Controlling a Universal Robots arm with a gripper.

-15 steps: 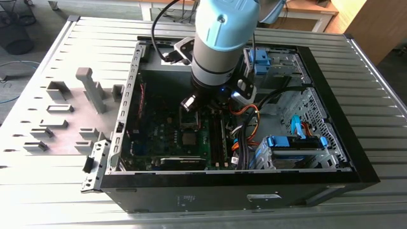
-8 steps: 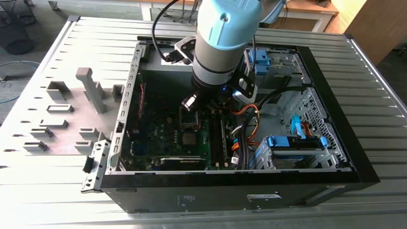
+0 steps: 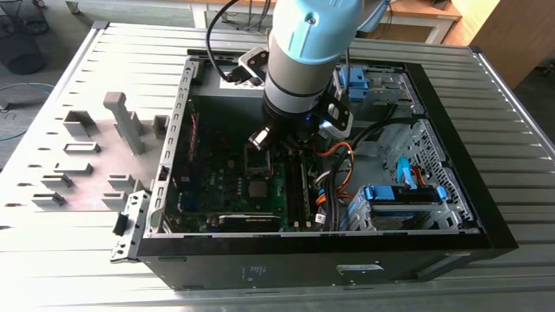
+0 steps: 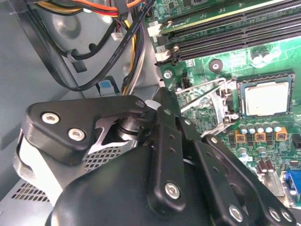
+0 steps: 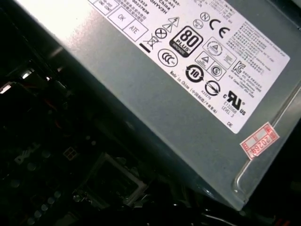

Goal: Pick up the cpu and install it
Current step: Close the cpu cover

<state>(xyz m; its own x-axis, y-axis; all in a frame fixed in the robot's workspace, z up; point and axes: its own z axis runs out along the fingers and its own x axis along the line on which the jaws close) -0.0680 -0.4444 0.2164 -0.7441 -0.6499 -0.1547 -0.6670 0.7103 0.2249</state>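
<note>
Ribbed metal table [image 3: 121, 58]. An open computer case [image 3: 286, 263] was laid on its side on it, so that the motherboard [image 3: 208, 188] faced up and could be reached from above. Grey holder blocks [image 3: 121, 123] were noted outside the case, at the exterior view's left.

The arm [image 3: 303, 52] was lowered into the case, close beside the power supply [image 5: 155, 94].

The cpu [image 4: 265, 98] was found seated flat in its socket [image 4: 242, 100], silvery top up. It was apart from the gripper [image 4: 163, 96] and not held by it.

The retention frame [image 4: 221, 106] was seen swung up and open just beside the socket, which is why the chip lay uncovered. The gripper was placed near this frame, off to the side of the chip and not over it.

Judged: chip placed, clamping not yet done. The gripper was clenched on nothing.
</note>
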